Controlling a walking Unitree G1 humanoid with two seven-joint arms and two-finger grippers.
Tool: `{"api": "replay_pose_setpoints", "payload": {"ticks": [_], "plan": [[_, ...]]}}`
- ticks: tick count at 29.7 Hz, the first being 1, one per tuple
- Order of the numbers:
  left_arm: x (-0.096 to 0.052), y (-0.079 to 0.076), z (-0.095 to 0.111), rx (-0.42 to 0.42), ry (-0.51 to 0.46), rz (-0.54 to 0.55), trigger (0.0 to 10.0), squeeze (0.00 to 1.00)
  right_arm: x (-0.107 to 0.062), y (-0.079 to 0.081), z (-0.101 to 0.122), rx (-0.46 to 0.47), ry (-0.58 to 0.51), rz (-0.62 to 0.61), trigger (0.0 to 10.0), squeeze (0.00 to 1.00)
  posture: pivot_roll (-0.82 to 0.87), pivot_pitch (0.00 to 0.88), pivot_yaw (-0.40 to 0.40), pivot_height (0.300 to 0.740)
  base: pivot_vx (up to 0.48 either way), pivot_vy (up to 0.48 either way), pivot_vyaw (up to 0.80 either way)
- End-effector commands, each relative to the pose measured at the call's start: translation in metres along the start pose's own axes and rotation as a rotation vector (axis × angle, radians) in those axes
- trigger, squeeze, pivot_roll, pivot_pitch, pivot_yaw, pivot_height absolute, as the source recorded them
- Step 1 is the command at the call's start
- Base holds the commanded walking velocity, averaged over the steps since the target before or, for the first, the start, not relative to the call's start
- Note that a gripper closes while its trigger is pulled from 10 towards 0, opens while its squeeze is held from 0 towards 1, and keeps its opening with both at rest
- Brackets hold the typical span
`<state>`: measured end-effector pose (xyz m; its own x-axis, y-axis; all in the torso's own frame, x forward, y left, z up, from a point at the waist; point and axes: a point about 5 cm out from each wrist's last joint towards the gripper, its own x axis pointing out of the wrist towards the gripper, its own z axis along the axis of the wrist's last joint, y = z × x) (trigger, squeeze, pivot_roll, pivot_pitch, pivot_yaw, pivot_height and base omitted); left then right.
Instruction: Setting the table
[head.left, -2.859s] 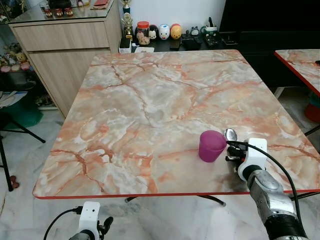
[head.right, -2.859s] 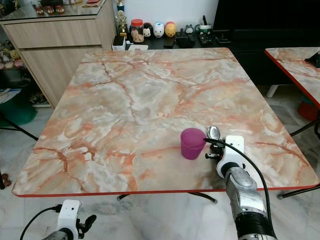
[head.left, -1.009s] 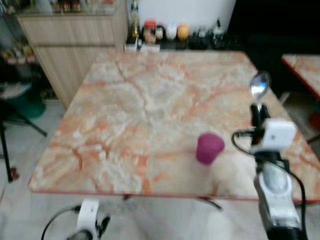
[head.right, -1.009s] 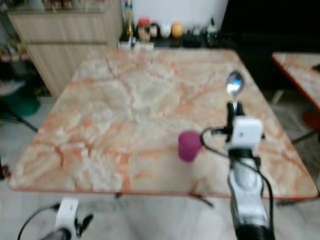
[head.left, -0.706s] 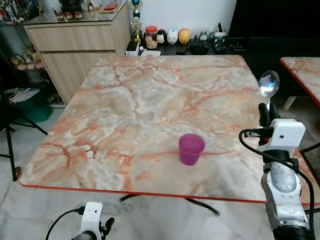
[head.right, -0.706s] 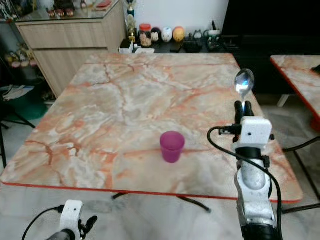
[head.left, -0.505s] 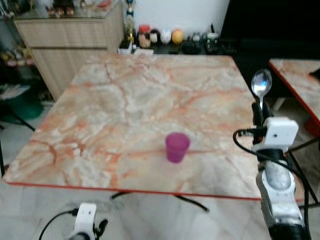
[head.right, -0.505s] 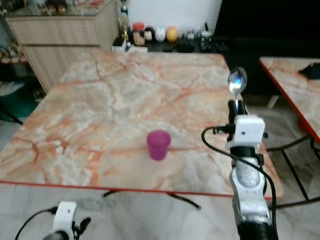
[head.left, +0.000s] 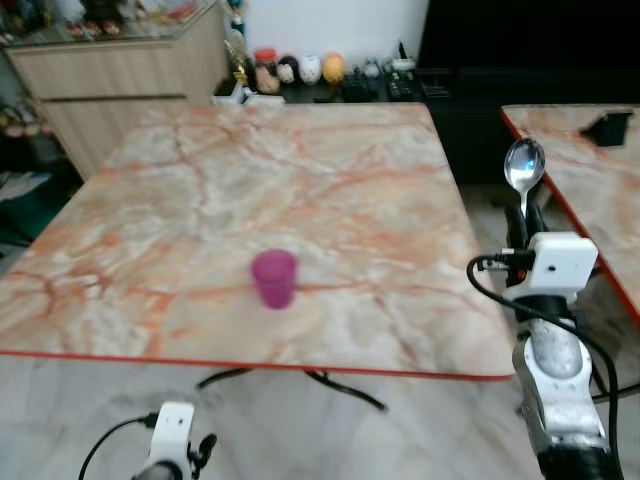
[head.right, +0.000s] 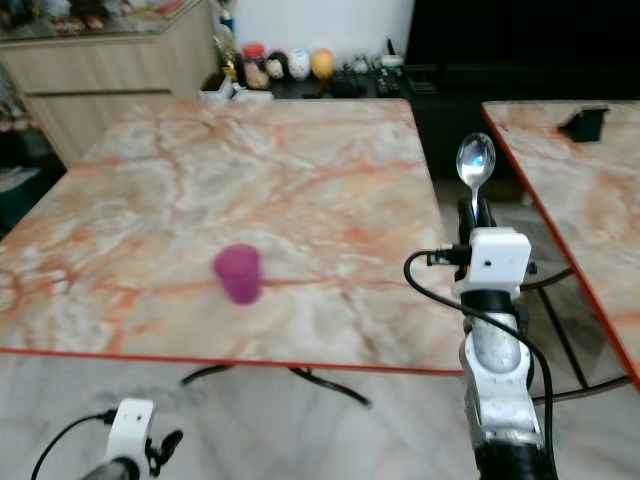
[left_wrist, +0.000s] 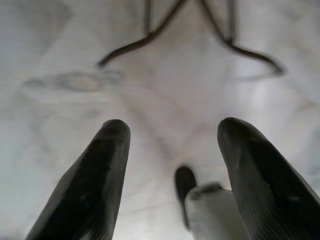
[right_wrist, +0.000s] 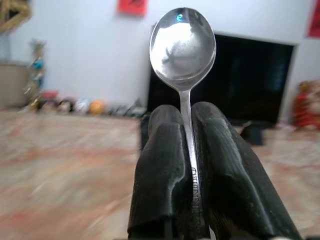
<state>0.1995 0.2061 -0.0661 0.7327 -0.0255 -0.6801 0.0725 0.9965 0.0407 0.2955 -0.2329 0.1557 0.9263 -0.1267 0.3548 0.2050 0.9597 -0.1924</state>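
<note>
Right wrist view: one spoon, right end effector clamped around it.

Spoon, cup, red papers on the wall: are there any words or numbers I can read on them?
None can be read.
Spoon held in the right gripper: tiny stamped marks on the handle, too small to read.
Red papers on the wall: blurred.
Purple cup: no writing visible.
</note>
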Motion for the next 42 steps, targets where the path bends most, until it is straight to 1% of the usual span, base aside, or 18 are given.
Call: {"api": "replay_pose_setpoints", "payload": {"ticks": [1,15,19,42], "plan": [[-0.002,0.011,-0.0004,0.018,0.007,0.022,10.0,0.0,0.0042,0.0052,0.0078,0.017,-0.032,0.009,10.0,0.0,0.0,0.0,0.028,0.74,0.0,-0.307,0.0],[-0.0009,0.0092,0.0017,0.024,0.003,0.014,10.0,0.0,0.0044,0.0052,0.0075,0.023,-0.028,0.005,10.0,0.0,-0.01,0.0,0.032,0.74,0.0,-0.311,0.0],[-0.001,0.0092,0.0015,0.023,0.003,0.015,10.0,0.0,0.0047,0.0074,0.0071,0.026,-0.027,0.008,10.0,0.0,0.0,0.0,0.03,0.74,0.0,-0.309,0.0],[-0.0011,0.0092,0.0014,0.024,0.002,0.013,10.0,0.0,0.0064,0.0057,0.0083,0.028,-0.033,0.003,10.0,0.0,0.0,0.0,0.029,0.74,0.0,-0.311,0.0]]}}
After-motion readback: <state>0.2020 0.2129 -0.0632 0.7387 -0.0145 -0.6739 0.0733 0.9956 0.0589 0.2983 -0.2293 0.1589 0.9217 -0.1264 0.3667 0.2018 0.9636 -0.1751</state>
